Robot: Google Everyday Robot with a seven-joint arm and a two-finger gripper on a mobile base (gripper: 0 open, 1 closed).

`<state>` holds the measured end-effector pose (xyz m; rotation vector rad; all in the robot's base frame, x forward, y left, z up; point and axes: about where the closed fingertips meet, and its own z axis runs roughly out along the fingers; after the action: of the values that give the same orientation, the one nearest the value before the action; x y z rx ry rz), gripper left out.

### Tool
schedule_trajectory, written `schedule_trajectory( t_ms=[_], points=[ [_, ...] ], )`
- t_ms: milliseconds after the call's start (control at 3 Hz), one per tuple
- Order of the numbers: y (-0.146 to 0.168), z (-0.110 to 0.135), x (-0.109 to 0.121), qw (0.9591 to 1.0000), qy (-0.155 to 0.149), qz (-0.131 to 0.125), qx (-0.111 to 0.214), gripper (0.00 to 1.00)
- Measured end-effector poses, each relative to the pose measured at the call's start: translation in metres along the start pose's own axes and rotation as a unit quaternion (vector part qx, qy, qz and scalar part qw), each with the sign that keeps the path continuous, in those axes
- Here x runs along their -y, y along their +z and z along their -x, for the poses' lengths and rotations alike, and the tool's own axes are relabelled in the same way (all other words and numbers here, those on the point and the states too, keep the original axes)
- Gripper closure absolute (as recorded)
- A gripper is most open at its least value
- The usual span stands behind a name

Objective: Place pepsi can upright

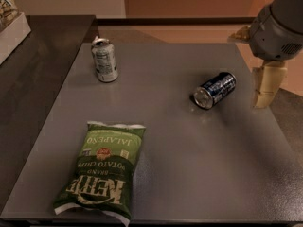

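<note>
The pepsi can (215, 90), dark blue with white lettering and silver ends, lies on its side on the grey table (189, 164), right of centre, its open-top end facing the front left. My gripper (266, 86) hangs from the grey arm at the right edge of the view, just right of the can and a little above the table's right edge. It holds nothing and does not touch the can.
A silver-white can (104, 59) stands upright at the table's back left. A green Kettle jalapeño chip bag (104, 169) lies flat at the front left. A dark counter (38, 79) adjoins the table on the left.
</note>
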<state>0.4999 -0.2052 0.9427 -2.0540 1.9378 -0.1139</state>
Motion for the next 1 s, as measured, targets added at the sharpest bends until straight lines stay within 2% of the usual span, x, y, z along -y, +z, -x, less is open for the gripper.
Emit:
schedule_trajectory(
  t_ms=[333, 667, 1000],
  points=[
    [0.021, -0.001, 0.011, 0.9978, -0.066, 0.001, 0.004, 0.0],
    [0.044, 0.001, 0.021, 0.9906, -0.135, 0.02, 0.016, 0.0],
    [0.064, 0.005, 0.029, 0.98, -0.191, 0.05, 0.023, 0.0]
  ],
)
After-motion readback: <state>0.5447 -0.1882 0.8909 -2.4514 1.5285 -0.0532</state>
